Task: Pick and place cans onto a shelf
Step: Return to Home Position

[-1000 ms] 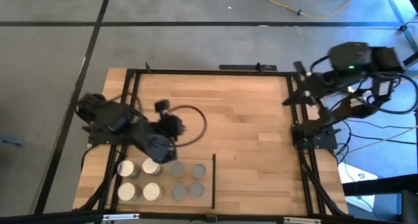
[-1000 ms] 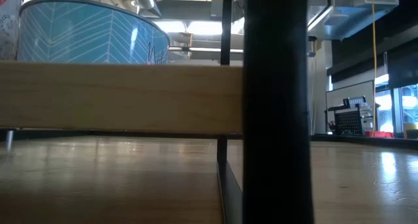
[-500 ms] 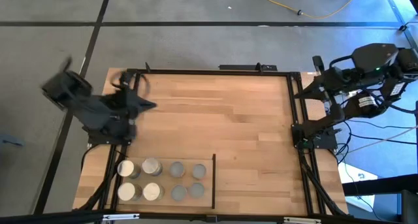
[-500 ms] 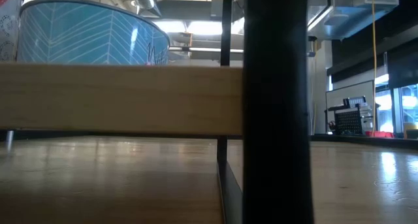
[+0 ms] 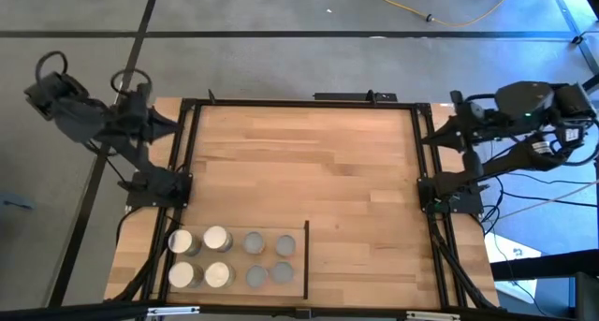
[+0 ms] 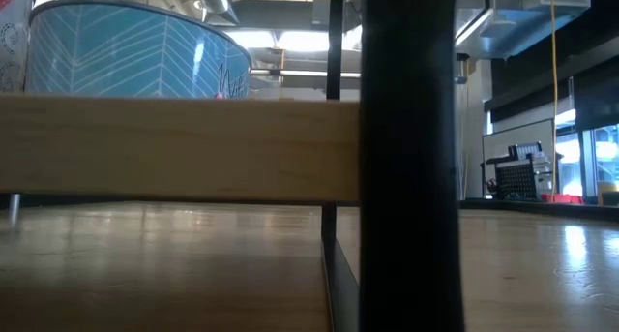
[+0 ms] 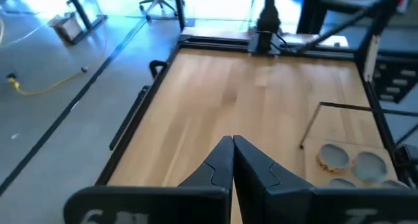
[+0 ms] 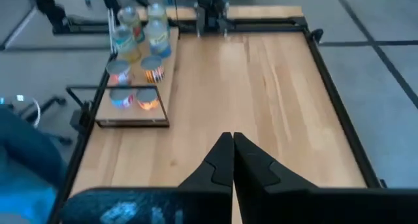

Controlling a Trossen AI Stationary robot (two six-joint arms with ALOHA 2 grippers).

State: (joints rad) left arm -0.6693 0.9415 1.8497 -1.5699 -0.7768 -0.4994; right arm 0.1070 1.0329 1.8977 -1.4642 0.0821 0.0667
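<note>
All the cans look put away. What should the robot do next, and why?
Probably just settle into its rest pose. All eight round silver- and cream-topped cans sit on the light-wood shelf, and the left end effector and right end effector are shut, holding nothing.

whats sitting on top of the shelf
Eight cans stand on the shelf in two rows of four, tops up. From above, the panel covers anything beneath it, and the cans' sides and labels mostly cannot be seen.
</note>
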